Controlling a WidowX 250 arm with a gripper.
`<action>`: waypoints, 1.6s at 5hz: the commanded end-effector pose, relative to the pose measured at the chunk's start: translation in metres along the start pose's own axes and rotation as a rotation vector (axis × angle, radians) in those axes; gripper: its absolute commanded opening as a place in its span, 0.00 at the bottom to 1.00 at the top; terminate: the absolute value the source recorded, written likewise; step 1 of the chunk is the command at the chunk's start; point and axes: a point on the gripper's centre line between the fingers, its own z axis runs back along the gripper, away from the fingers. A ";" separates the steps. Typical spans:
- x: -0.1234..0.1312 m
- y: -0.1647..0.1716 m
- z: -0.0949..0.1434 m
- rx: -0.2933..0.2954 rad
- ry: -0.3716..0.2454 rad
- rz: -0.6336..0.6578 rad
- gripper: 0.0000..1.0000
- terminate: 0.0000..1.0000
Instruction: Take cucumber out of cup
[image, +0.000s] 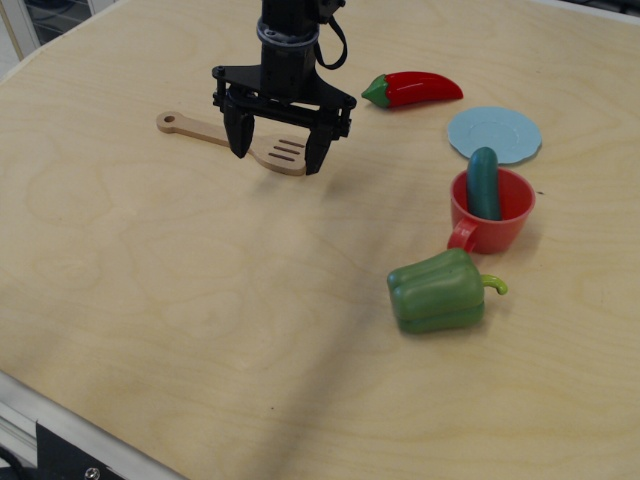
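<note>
The dark teal-green cucumber (484, 182) stands tilted inside the red-orange cup (492, 222), its upper end sticking out over the far rim. The cup sits on the table at the right, its loop handle pointing to the front left. My gripper (277, 152) hangs well to the left of the cup, above the table. Its two black fingers are spread apart and hold nothing. It is over the head of a wooden spatula, far from the cup.
A wooden slotted spatula (225, 137) lies under the gripper. A red chili with green stem (412, 89) lies at the back. A light-blue plate (495, 134) lies just behind the cup. A green bell pepper (438, 291) lies in front of the cup.
</note>
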 end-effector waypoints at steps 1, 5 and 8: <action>0.000 0.000 0.000 0.000 0.000 0.000 1.00 0.00; 0.019 -0.077 0.074 -0.251 -0.140 -0.042 1.00 0.00; 0.025 -0.151 0.093 -0.280 -0.117 -0.261 1.00 0.00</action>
